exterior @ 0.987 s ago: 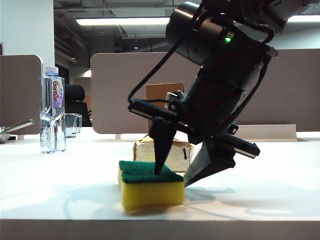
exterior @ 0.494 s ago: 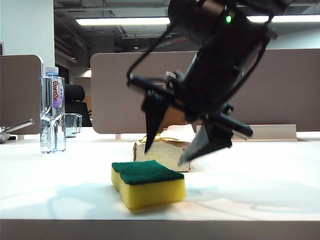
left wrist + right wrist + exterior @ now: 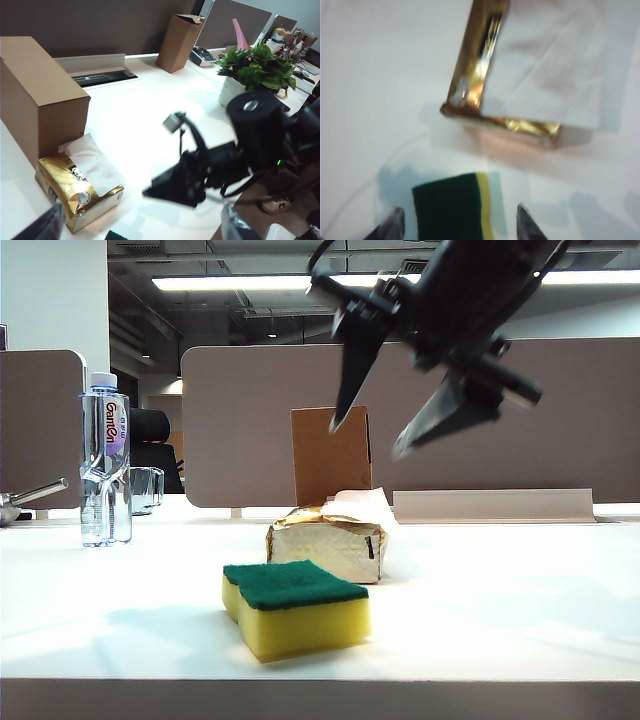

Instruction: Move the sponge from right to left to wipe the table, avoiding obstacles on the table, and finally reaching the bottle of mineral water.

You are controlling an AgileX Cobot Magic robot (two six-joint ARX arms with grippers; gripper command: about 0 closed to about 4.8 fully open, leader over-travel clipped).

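The yellow sponge [image 3: 295, 608] with its green top lies free on the white table [image 3: 520, 610], near the front edge. My right gripper [image 3: 368, 438] hangs open high above and behind it, holding nothing. In the right wrist view the sponge [image 3: 452, 210] shows far below, between the spread fingertips of the right gripper [image 3: 460, 227]. The tissue pack [image 3: 328, 540] lies just behind the sponge, and the brown cardboard box [image 3: 330, 455] stands behind that. The bottle of mineral water [image 3: 104, 460] stands at the far left. My left gripper [image 3: 140, 230] is open and empty, looking over the tissue pack [image 3: 75, 187].
A glass mug [image 3: 145, 490] stands right of the bottle. A grey metal rod [image 3: 30, 492] pokes in at the left edge. The left wrist view shows a potted plant [image 3: 255, 65], a second tall carton [image 3: 180, 35] and the right arm [image 3: 215, 165].
My right gripper opened off the sponge and rose up and to the right, well clear of it. The sponge stayed on the table, shifted slightly left. The left gripper kept still.
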